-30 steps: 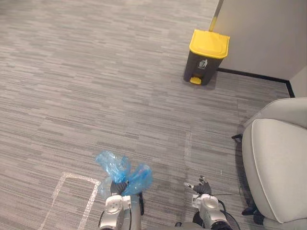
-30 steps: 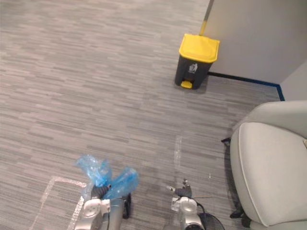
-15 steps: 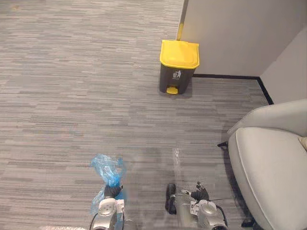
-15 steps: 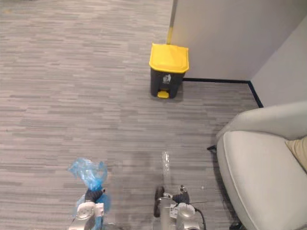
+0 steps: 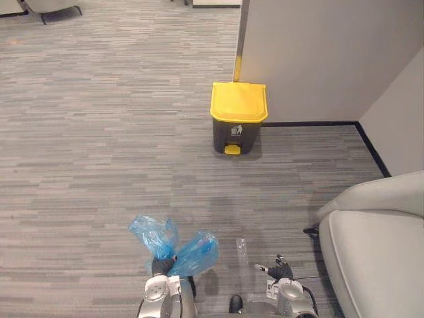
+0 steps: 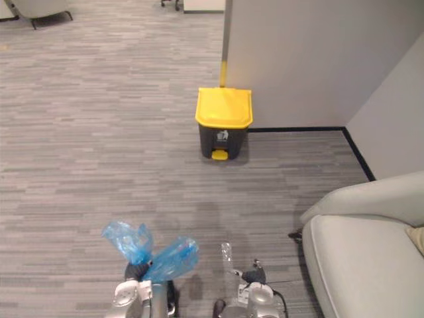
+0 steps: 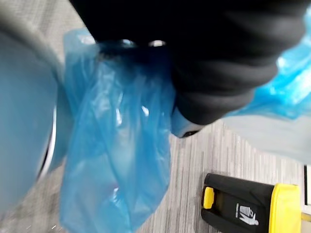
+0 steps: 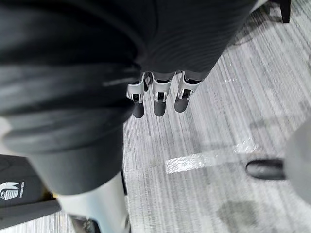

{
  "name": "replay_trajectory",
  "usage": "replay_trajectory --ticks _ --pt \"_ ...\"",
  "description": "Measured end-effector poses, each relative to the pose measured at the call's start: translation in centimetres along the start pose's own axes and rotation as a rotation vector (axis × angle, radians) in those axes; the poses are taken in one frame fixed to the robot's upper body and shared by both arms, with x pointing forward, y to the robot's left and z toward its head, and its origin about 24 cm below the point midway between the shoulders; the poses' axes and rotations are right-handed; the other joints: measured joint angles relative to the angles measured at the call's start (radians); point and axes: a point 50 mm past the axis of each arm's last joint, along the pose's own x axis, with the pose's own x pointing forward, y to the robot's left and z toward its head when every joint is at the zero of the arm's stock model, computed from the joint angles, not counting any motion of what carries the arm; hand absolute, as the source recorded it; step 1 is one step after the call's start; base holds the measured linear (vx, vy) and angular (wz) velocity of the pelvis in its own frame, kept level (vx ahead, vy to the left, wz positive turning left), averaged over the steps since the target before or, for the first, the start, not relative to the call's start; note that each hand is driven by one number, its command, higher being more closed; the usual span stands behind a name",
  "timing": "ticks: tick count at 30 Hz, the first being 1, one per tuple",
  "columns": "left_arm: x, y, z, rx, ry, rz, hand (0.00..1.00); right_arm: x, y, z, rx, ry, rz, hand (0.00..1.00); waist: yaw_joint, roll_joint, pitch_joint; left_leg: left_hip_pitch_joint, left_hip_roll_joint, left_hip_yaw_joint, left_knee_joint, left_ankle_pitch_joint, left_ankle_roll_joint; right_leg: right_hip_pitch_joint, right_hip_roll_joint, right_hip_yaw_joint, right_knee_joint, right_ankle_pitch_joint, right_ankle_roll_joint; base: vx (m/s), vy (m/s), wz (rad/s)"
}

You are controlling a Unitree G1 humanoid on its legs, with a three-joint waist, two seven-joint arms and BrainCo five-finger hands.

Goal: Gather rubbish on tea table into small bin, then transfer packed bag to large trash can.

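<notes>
**Bag Packed, Trash Can Not Yet Reached**

The blue bag (image 5: 177,250) was held tight at its bunched neck by the left robot hand (image 5: 161,265), above the floor (image 5: 99,165). The right robot hand (image 5: 279,271) was kept loose, with its fingers straight and nothing in them. The big trash can (image 5: 238,126) was seen well ahead, with its yellow lid (image 5: 239,101) shut. The packing looked done. The bag was yet to be carried over and dropped in.
</notes>
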Motion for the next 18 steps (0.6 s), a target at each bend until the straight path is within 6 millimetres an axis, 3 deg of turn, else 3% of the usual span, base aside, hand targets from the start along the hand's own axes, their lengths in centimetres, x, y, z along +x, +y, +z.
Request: replay_trajectory --ticks 1,2,5,6,8,11,13,14,15,16,18 --pt "0.1 0.3 0.1 0.008 0.0 0.007 1.0 -0.1 0.4 -0.1 0.008 0.003 0.01 0.0 0.001 -0.028 -0.013 0.001 -0.032 0.019 0.008 -0.039 0.016 0.007 -0.034 0.003 0.015 -0.013 0.019 0.57 0.29 -0.22" --pt "0.3 0.2 0.4 0.009 -0.008 0.004 1.0 -0.3 0.5 -0.3 0.02 0.007 0.007 0.0 -0.002 -0.037 -0.014 0.007 -0.046 0.03 0.027 -0.062 0.035 -0.014 -0.057 0.004 0.082 -0.023 0.036 0.68 0.325 -0.15" --pt "0.0 0.1 -0.4 0.032 0.024 -0.012 1.0 -0.6 1.1 -1.1 0.024 0.028 0.027 0.0 -0.011 -0.048 -0.006 0.161 -0.089 0.062 0.016 -0.148 0.055 -0.169 -0.119 0.019 0.591 -0.007 0.146 0.45 0.2 -0.19" --pt "0.0 0.0 -0.5 0.037 0.028 -0.016 1.0 -0.9 1.2 -1.7 0.022 0.043 0.03 0.0 -0.02 -0.043 -0.004 0.228 -0.095 0.057 0.003 -0.176 0.06 -0.232 -0.122 0.009 0.747 -0.01 0.139 0.54 0.179 0.13" --pt "0.1 0.0 -0.3 0.036 0.023 -0.014 1.0 -1.0 1.2 -1.8 0.021 0.04 0.032 0.0 -0.026 -0.039 -0.003 0.292 -0.098 0.046 -0.03 -0.194 0.063 -0.321 -0.122 -0.031 0.805 -0.02 0.119 0.51 0.095 0.25" --pt "0.2 0.2 -0.2 0.032 0.024 -0.008 1.0 -0.8 1.1 -0.9 0.029 0.013 0.028 0.0 -0.049 -0.033 0.004 0.396 -0.088 0.016 -0.101 -0.196 0.063 -0.414 -0.1 -0.104 0.671 -0.037 0.084 0.42 -0.02 0.35" --pt "0.3 0.4 -0.1 0.025 0.021 0.003 1.0 -0.7 1.3 -0.6 0.031 0.004 0.031 0.0 -0.057 -0.029 0.006 0.451 -0.073 0.003 -0.136 -0.202 0.053 -0.43 -0.069 -0.134 0.458 0.008 0.058 0.41 -0.079 0.39" --pt "0.4 0.6 0.1 0.03 0.015 0.006 1.0 -0.6 1.4 -0.5 0.032 0.004 0.034 0.0 -0.057 -0.038 0.002 0.468 -0.073 -0.011 -0.148 -0.214 0.033 -0.424 -0.052 -0.131 0.323 0.081 0.044 0.42 -0.132 0.5" --pt "0.5 1.2 0.0 0.042 0.017 0.017 1.0 -0.8 1.3 -1.4 0.026 0.038 0.032 0.0 -0.058 -0.073 -0.004 0.494 -0.097 -0.042 -0.16 -0.235 0.006 -0.423 -0.053 -0.107 0.208 0.24 -0.001 0.43 -0.16 0.44" --pt "0.5 1.2 -0.3 0.038 0.037 0.022 1.0 -0.6 1.2 -1.0 0.026 0.027 0.029 0.0 -0.059 -0.063 -0.001 0.511 -0.083 -0.059 -0.16 -0.248 0.001 -0.422 -0.044 -0.102 0.246 0.228 0.0 0.42 -0.185 0.36" --pt "0.3 0.7 -0.9 0.026 0.065 0.015 1.0 -0.1 0.3 0.1 0.023 -0.005 0.005 0.0 -0.058 -0.015 -0.01 0.501 -0.036 -0.082 -0.11 -0.248 -0.001 -0.401 -0.018 -0.14 0.242 0.169 -0.014 0.42 -0.193 0.19"
